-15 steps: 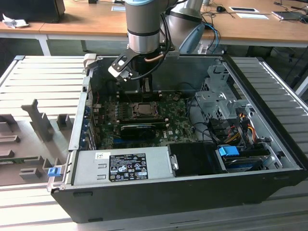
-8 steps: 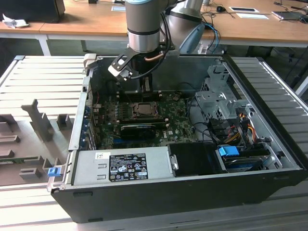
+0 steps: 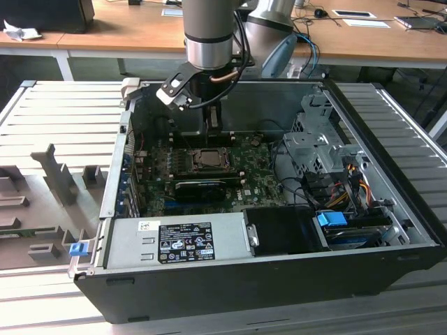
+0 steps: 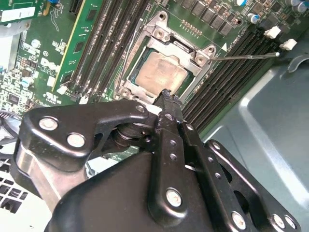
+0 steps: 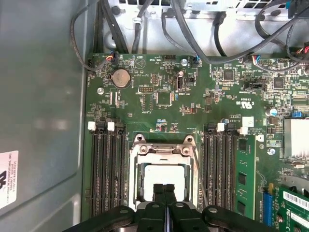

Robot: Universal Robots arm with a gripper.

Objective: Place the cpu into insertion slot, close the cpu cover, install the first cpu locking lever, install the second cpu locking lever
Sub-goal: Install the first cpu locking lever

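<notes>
The cpu (image 4: 159, 72) lies tan face up in the insertion slot (image 4: 126, 81) on the green motherboard (image 5: 193, 96). The silver cpu cover (image 4: 166, 36) lies flat over it, framing the chip through its window. A thin metal locking lever (image 4: 251, 56) sticks out from the socket's corner across the memory slots. My gripper (image 5: 164, 187) is shut, its two black fingers pressed together with nothing between them, and its tips hover just above the socket's edge. In the exterior view the gripper (image 3: 211, 127) hangs straight above the cpu (image 3: 207, 158).
Black memory slots (image 5: 106, 169) flank the socket on both sides, and a green memory stick (image 5: 244, 174) stands in one. A long black card (image 3: 202, 187) lies in front of the socket. The power supply (image 3: 174, 241), cable bundles (image 3: 335, 188) and the grey case wall (image 5: 43, 96) close in the board.
</notes>
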